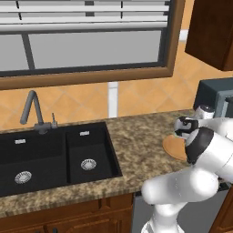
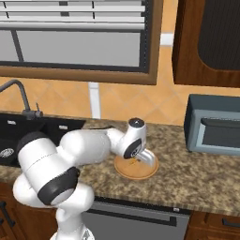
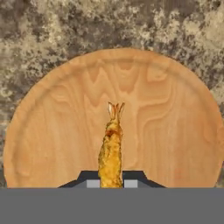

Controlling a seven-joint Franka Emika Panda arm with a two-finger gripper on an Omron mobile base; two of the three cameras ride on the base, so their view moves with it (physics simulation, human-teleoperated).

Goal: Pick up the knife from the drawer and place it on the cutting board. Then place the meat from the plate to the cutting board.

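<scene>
The round tan wooden plate (image 3: 57,122) lies on the speckled granite counter. It sits right of the sink in the left base view (image 1: 173,148) and in front of the arm in the right base view (image 2: 126,172). The meat (image 3: 111,148), a thin orange-yellow strip, lies at the plate's middle. My gripper (image 3: 110,183) points down onto the plate and is shut on the near end of the meat, one dark fingertip on each side. The white hand (image 2: 135,149) hangs over the plate. The knife, the drawer and the cutting board are out of view.
A black double sink (image 1: 45,154) with a grey faucet (image 1: 32,109) is set into the counter at left. A grey microwave (image 2: 213,124) stands at the right under a dark upper cabinet (image 2: 206,42). Bare granite lies between sink and plate.
</scene>
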